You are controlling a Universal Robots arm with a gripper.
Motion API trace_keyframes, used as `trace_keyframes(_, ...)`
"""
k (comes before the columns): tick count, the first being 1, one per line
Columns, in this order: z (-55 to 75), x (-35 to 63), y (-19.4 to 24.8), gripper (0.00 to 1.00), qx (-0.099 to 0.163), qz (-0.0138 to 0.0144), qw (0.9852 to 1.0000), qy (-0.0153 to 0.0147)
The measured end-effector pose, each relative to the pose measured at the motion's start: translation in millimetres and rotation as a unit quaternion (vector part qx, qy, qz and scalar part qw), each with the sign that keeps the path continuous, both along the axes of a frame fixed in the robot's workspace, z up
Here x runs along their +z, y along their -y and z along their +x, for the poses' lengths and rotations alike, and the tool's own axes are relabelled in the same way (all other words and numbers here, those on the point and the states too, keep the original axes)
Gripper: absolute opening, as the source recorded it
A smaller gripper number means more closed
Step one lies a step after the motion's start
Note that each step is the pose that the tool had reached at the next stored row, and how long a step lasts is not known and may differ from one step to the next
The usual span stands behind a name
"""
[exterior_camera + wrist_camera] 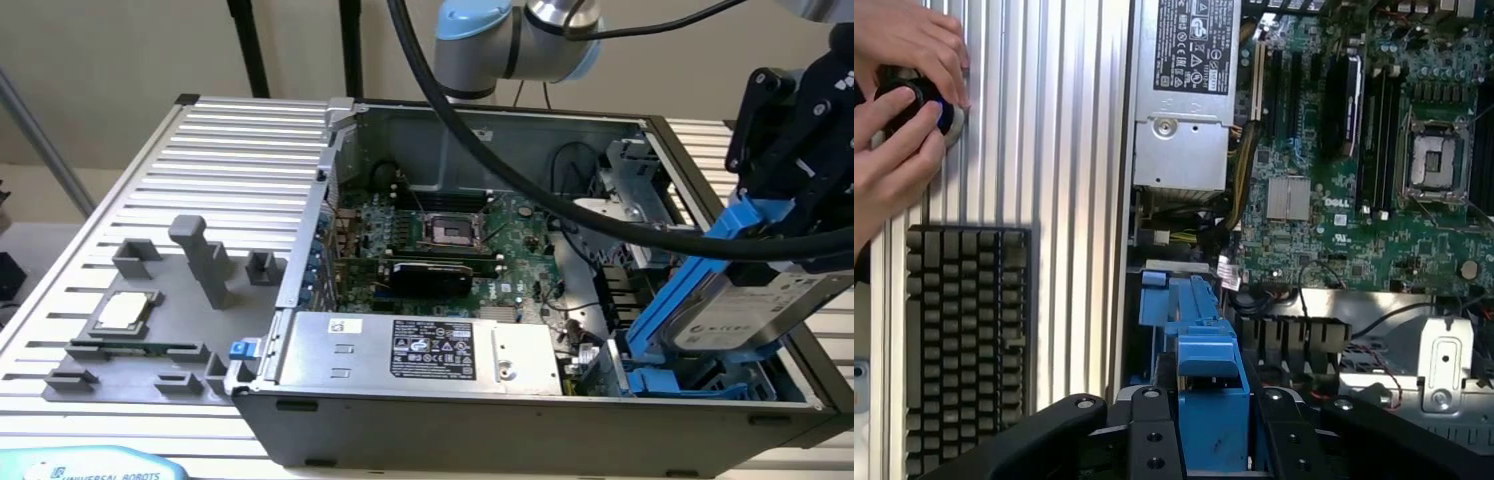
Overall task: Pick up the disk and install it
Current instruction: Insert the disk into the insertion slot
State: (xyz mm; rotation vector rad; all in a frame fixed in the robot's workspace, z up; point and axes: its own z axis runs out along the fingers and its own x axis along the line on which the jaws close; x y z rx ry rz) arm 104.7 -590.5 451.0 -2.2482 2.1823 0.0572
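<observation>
In the exterior view, we are seeing the claw [797, 235] gripping the disk [747, 310] by its upper end. The disk is hanging steeply tilted in its blue carrier, and its lower end is dipping into the open computer case [534, 425] at the exterior view's right, just beside blue bay plastic [667, 380]. We cannot tell whether the two are touching. The power supply [420, 350] is lying along the case's near side, next to the motherboard [441, 240]. A grey fixture [200, 265] carrying a small chip [123, 312] is sitting on the ribbed tabletop [240, 140].

In the wrist view, we are looking past the claw [1209, 445], whose black fingers [1154, 440] are clamping the disk's [1209, 395] blue carrier. Beyond it the motherboard [1354, 160] and power supply [1184, 90] are showing. On the tabletop [1074, 150], a keyboard [964, 340] is lying, and a person's hands [899, 90] are holding a round black object [909, 100].
</observation>
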Motion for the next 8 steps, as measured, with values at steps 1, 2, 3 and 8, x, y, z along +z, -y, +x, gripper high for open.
trace_keyframes(1,0.0,-0.8,0.0,0.33,0.000,0.0000,1.0000,0.0000)
trace_keyframes(2,-0.1,-1.5,0.0,0.33,-0.001,0.0000,1.0000,-0.0001)
trace_keyframes(3,-0.1,-2.3,0.0,0.33,-0.001,0.0000,1.0000,-0.0001)
trace_keyframes(8,-0.1,-5.9,0.0,0.33,-0.002,0.0000,1.0000,-0.0004)
